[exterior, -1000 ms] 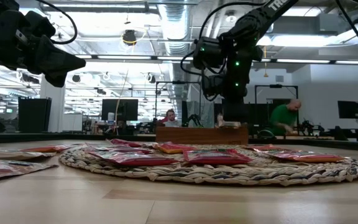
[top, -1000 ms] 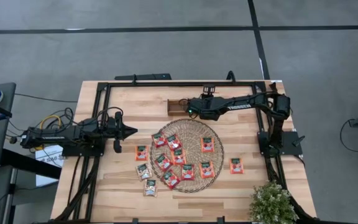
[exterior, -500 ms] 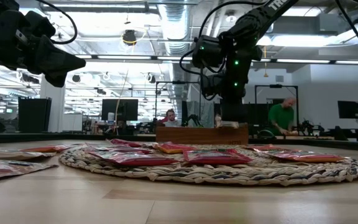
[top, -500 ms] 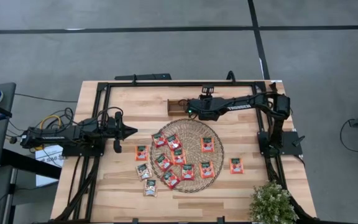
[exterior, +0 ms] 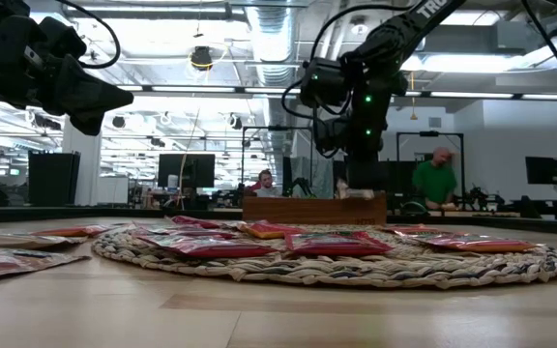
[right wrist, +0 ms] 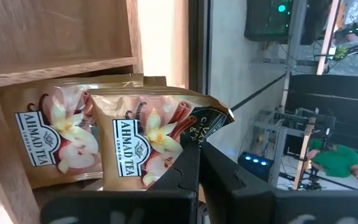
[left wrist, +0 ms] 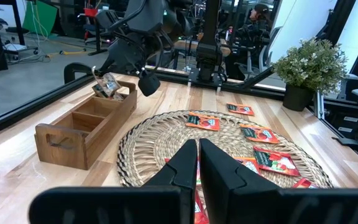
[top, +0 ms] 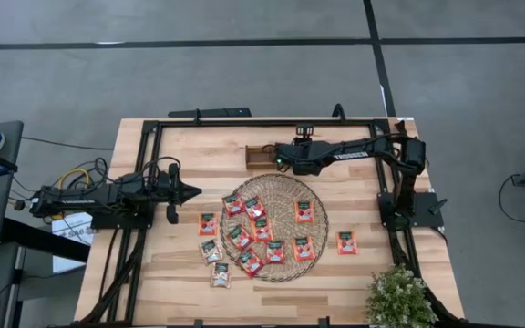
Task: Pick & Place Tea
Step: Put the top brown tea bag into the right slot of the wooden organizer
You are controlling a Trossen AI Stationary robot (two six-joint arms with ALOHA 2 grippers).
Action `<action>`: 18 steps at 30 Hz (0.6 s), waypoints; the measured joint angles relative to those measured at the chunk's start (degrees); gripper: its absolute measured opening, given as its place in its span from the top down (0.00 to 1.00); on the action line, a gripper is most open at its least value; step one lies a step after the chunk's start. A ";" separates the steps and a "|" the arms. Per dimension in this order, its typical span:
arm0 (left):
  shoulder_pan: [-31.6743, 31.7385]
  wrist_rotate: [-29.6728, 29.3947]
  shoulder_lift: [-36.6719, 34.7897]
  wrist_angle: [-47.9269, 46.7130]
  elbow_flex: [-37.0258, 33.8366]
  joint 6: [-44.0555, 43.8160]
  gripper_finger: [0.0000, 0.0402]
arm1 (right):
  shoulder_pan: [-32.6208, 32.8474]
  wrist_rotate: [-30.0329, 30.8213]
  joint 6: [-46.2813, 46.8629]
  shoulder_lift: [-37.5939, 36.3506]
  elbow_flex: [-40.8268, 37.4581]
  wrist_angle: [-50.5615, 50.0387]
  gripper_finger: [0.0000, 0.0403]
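Several red-orange tea sachets [top: 262, 228] lie flat on the round woven mat [top: 276, 187]. Two pale sachets [top: 215, 260] and a red one [top: 208, 223] lie on the table to the mat's left, and another red one [top: 347, 242] lies to its right. The wooden tray [top: 258, 157] stands at the mat's far side. My right gripper [top: 286, 157] hangs over the tray, shut on a pale sachet [right wrist: 148, 137]. A second pale sachet [right wrist: 55, 140] stands behind it in the same compartment. My left gripper [left wrist: 197, 155] is shut and waits above the table, left of the mat. My right gripper pinches the front pale sachet between its two fingers at one edge [right wrist: 188, 146], coming from above and pointing down into the tray. The sachet stands on edge in the compartment [left wrist: 107, 84], against the second sachet. What its lower end rests on is hidden.
A black metal frame [top: 153, 137] runs around the table's edges. A potted plant [top: 397, 296] stands at the near right corner. The tray's other two compartments [left wrist: 79, 118] show bare wood. People stand in the room beyond the table [exterior: 438, 179].
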 joint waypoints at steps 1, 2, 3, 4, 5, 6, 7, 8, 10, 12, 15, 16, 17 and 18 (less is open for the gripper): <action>-0.01 0.00 0.00 0.00 -0.02 -0.01 0.98 | 0.01 -0.57 0.00 0.00 0.00 0.00 1.00; 0.00 0.00 0.00 0.00 0.00 -0.02 0.98 | 0.01 -0.92 0.00 0.00 0.00 -0.02 1.00; 0.02 0.00 0.00 0.00 0.00 0.00 0.98 | 0.01 -0.93 0.00 0.00 0.00 -0.02 1.00; 0.00 0.00 0.00 0.00 0.00 -0.02 0.98 | 0.01 -0.88 0.00 0.00 0.00 0.01 1.00; 0.00 0.00 0.00 0.00 0.00 -0.02 0.98 | -0.01 -0.90 0.02 0.00 0.00 0.00 1.00; 0.02 0.00 0.00 0.00 -0.01 -0.01 0.98 | -0.10 -0.89 0.01 0.00 0.00 -0.01 1.00; 0.00 0.00 0.00 0.00 0.00 -0.02 0.98 | -0.22 -0.89 0.02 0.00 0.00 0.00 1.00; -0.01 0.00 0.00 0.00 0.00 -0.02 0.98 | -0.34 -0.90 0.03 0.00 0.00 0.00 1.00; 0.02 0.00 0.00 0.00 0.00 -0.02 0.98 | -0.72 -0.91 0.54 0.00 0.00 -0.02 1.00; 0.02 0.00 0.00 0.00 0.00 -0.01 0.98 | -1.18 -0.95 1.39 0.00 0.00 0.00 1.00; 0.02 0.00 0.00 0.00 0.00 -0.02 0.98 | -1.65 -0.99 1.95 0.00 0.00 -0.02 1.00; 0.00 0.00 0.00 0.00 0.00 -0.01 0.98 | -1.87 -1.01 1.95 0.00 0.00 -0.02 1.00; 0.01 0.00 0.00 0.00 0.00 -0.02 0.98 | -2.06 -1.12 1.95 0.00 0.00 -0.04 1.00; 0.00 0.00 0.00 0.00 0.00 -0.02 0.98 | -2.21 -1.30 1.95 0.00 0.00 -0.16 1.00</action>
